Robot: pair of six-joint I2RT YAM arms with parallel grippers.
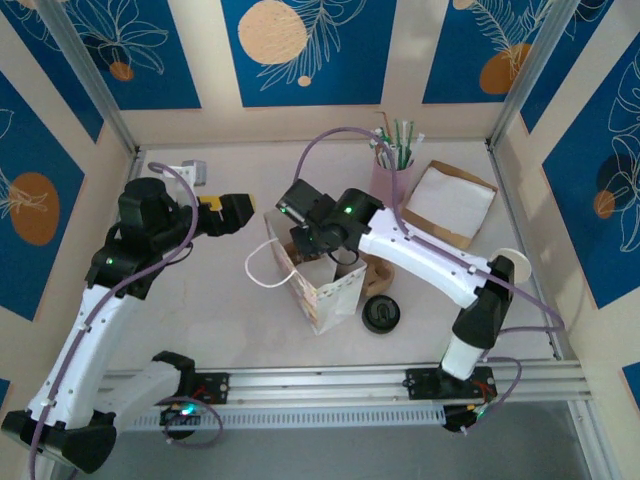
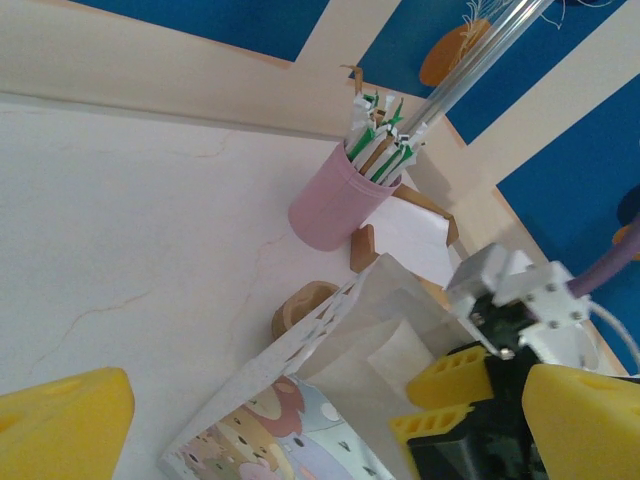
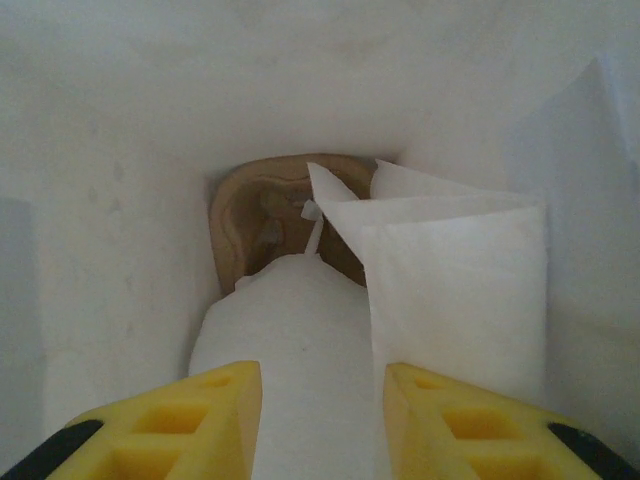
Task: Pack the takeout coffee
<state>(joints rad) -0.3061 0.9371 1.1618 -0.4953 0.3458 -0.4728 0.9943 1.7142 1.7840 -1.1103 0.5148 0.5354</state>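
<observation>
Overhead, pale tabletop (image 1: 215, 320), blue leaf-print walls (image 1: 350, 60), paper bag (image 1: 335, 300) mid-table.

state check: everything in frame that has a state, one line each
paper bag: upright, mouth open
right gripper: inside bag, over white paper, grip unclear
takeout coffee: in the bag
black lid: flat on table, beside bag
left gripper: open, empty
pink cup: upright, holding straws

Matt white paper bag (image 1: 335, 300), smooth black plastic lid (image 1: 381, 314)
</observation>
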